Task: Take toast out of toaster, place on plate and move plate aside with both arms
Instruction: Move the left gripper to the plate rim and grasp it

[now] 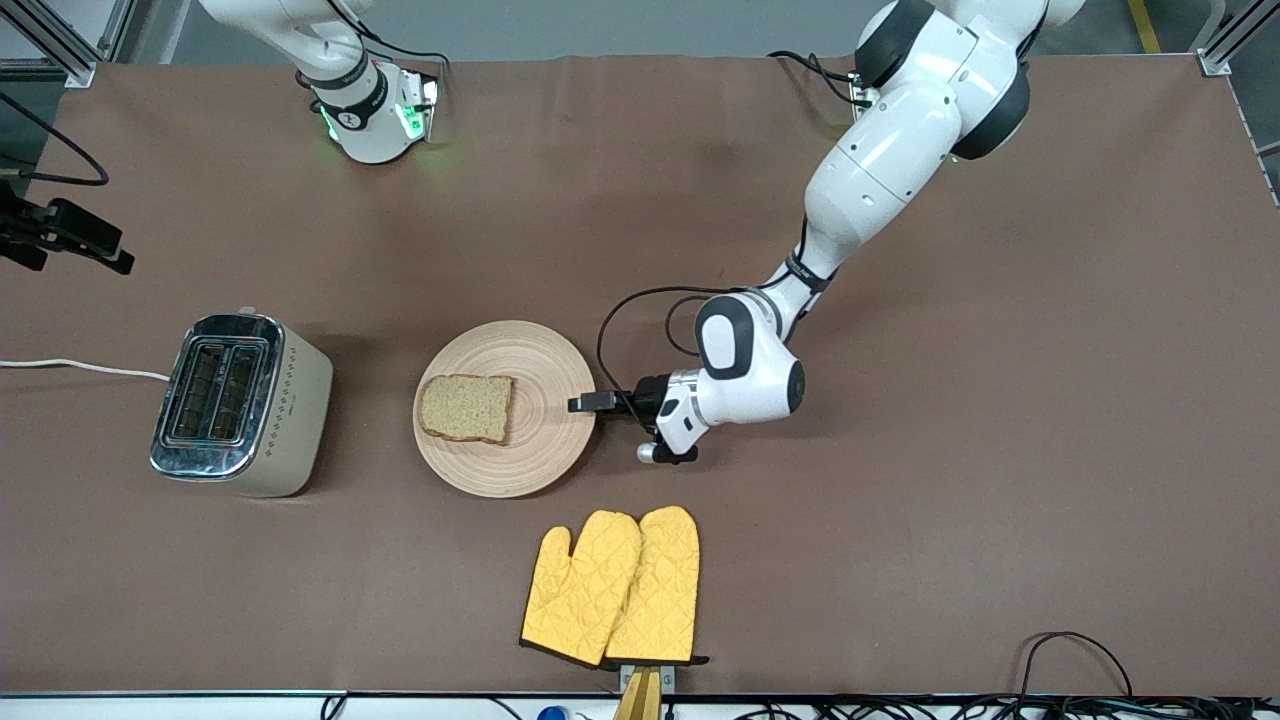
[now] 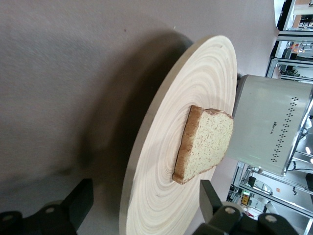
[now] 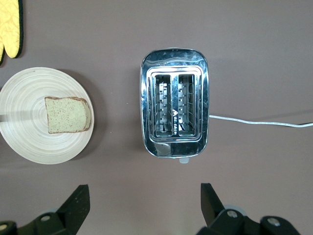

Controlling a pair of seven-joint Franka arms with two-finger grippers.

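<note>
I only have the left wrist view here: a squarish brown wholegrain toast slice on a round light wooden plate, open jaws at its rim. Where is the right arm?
Observer: The right jaws hang open in the air, looking down on the silver-topped beige two-slot toaster.
Operator: Anything in its slots?
Observer: No, the right wrist view shows both slots empty.
Operator: Anything else near the plate?
Observer: A pair of yellow quilted oven mitts lies on the table, nearer the front camera than the plate.

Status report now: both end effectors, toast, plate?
Left end effector open at plate rim. Right end effector open, over toaster. Toast on plate. Oven mitts nearer camera.
</note>
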